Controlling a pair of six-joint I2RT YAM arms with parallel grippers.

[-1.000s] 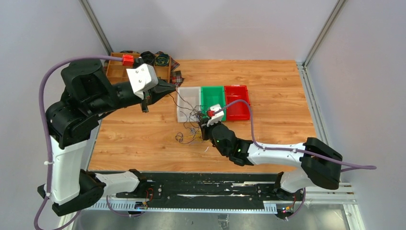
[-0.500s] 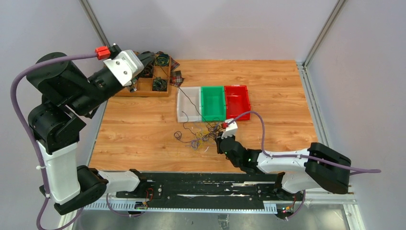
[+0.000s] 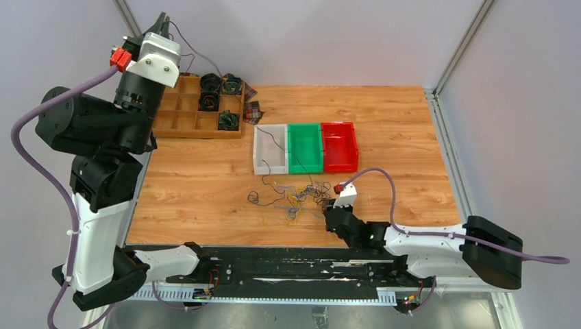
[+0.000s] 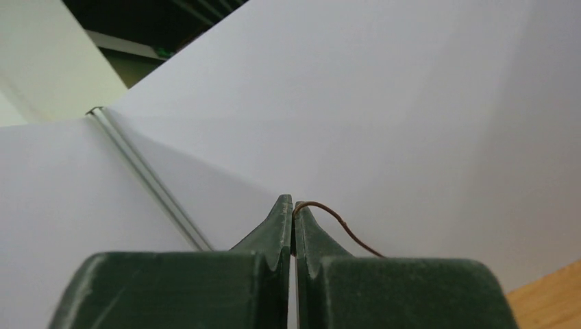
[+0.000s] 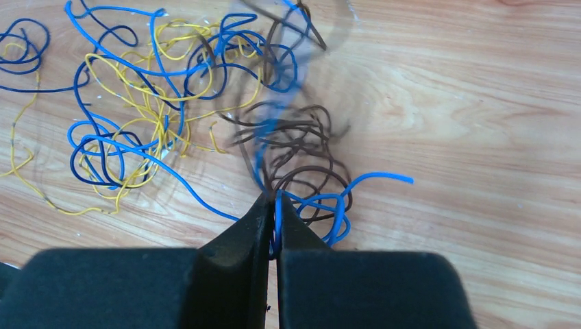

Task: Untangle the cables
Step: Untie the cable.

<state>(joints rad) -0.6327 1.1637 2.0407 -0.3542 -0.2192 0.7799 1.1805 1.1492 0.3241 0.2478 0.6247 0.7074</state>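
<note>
Blue, yellow and dark brown thin cables [image 3: 294, 199] lie in a loose tangle on the wooden table [image 3: 397, 123], just in front of the row of three plastic trays [image 3: 306, 147], which are white, green and red. The right gripper [image 5: 274, 200] is low over the table, at the near right side of this tangle and in front of the trays. Its two dark fingers are pressed together on one blue wire [image 5: 277, 223]. The left gripper [image 4: 293, 212] stands high in the air, far to the left of the trays and behind them. Its green fingers are closed on the end of one thin brown wire [image 4: 336, 221], which slopes down through the air toward the white tray.
</note>
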